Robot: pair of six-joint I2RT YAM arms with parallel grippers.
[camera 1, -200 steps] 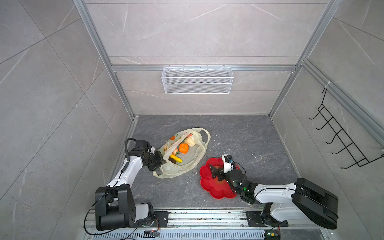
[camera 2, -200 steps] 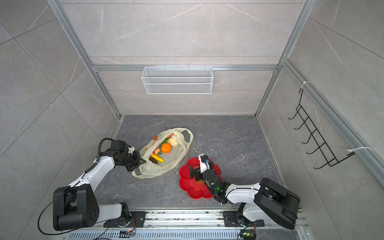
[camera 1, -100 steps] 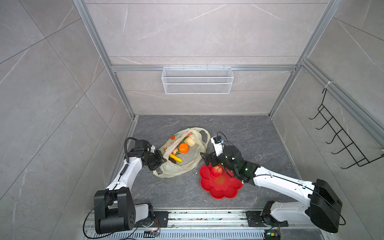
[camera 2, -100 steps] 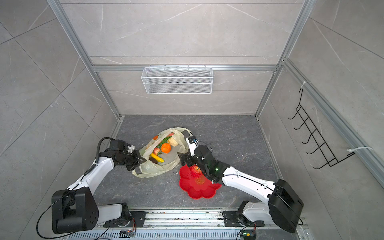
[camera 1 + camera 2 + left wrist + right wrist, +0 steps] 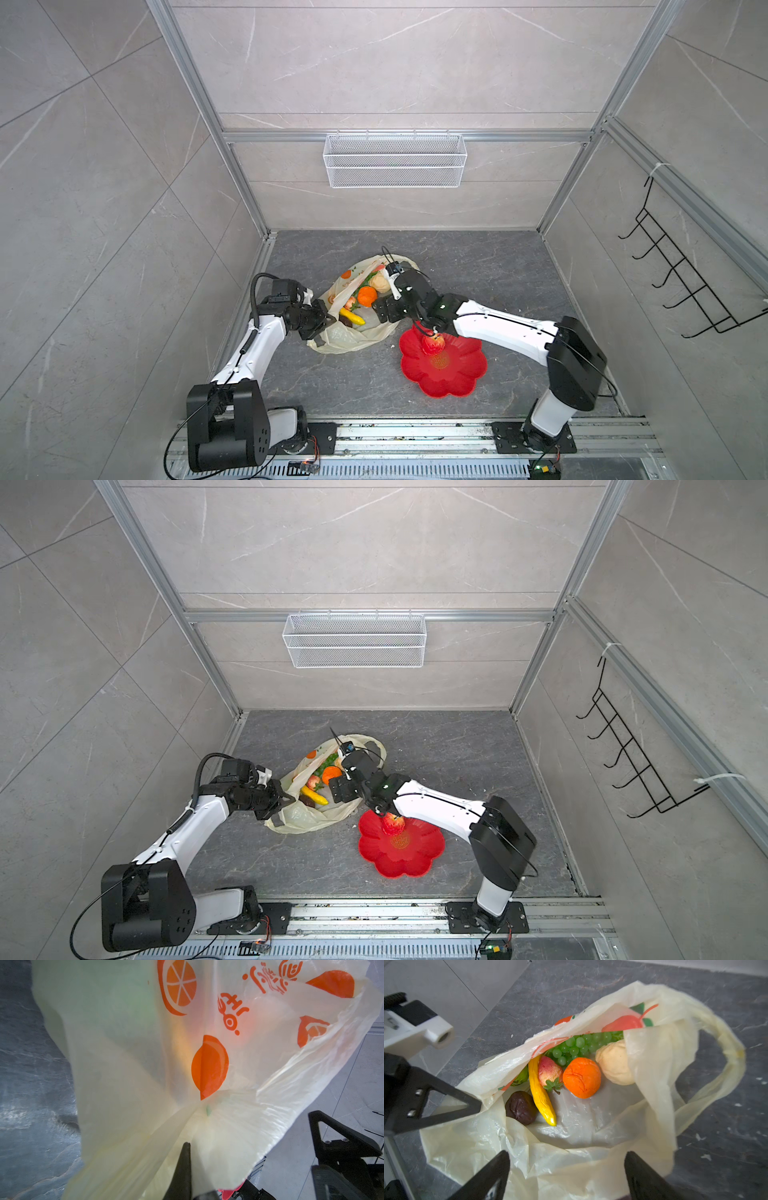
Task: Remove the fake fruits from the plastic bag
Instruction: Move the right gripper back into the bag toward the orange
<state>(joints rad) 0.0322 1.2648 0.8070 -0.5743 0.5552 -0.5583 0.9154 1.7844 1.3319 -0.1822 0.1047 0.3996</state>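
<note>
Right fingers [image 5: 492, 1174] gape; only top views show apple [image 5: 433, 343].

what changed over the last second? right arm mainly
The right gripper swung from over the red plate across to the mouth of the bag, jaws open and empty. The apple lies on the plate, clear of the gripper. Unchanged: the left gripper stays shut on the bag's edge, and the other fruits remain in the bag.

Left gripper [image 5: 327, 321] clamped closed (elbow bent); right gripper [image 5: 566, 1159] stretched forward, jaws apart.
</note>
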